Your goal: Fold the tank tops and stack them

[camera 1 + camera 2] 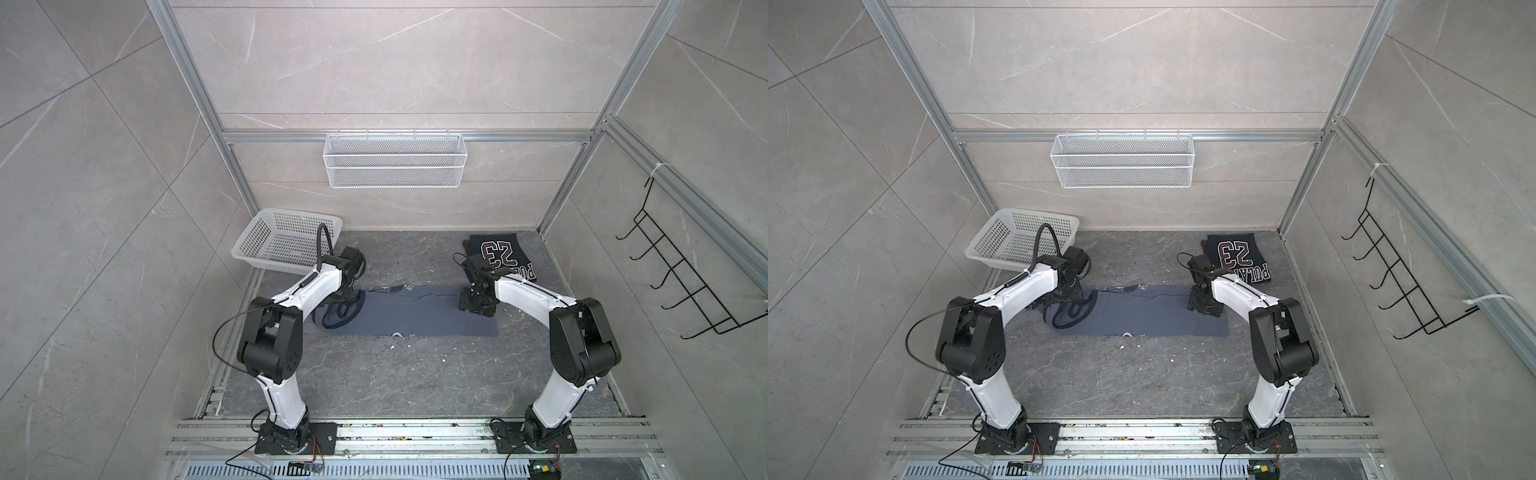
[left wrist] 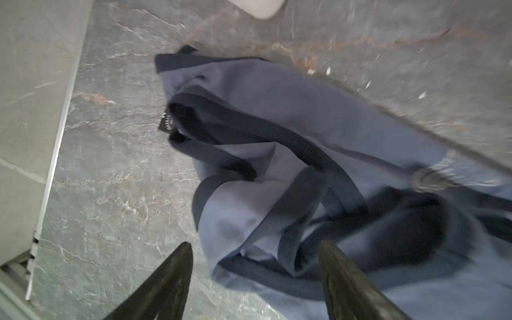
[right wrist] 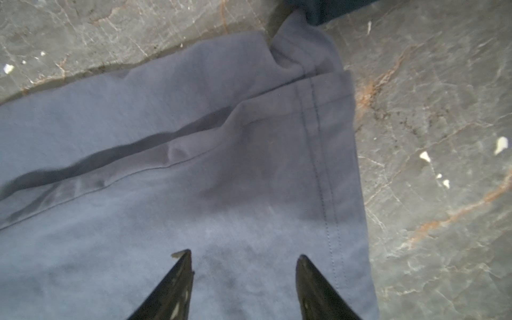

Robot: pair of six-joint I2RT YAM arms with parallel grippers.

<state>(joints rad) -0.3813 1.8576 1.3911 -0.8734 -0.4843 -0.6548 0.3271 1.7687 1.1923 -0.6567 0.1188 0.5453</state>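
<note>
The slate blue-grey tank top [image 1: 415,316] [image 1: 1154,316] lies across the table as a long flat strip. Its dark-trimmed straps [image 2: 249,133] are bunched at the left end. My left gripper [image 1: 348,293] [image 2: 255,243] hangs open just over those straps, one finger above cloth and the other above bare table. My right gripper [image 1: 476,305] [image 3: 245,253] stands open over the stitched hem end [image 3: 318,138], with nothing between its fingers. The dark navy tank top [image 1: 503,253] [image 1: 1237,253] lies folded at the back right, its "23" lettering facing up.
A white perforated basket [image 1: 299,212] leans against the wall at the back left, behind the left arm. A white wire basket [image 1: 395,160] hangs on the back wall. A black hook rack [image 1: 702,286] is fixed to the right wall. White flecks dot the table.
</note>
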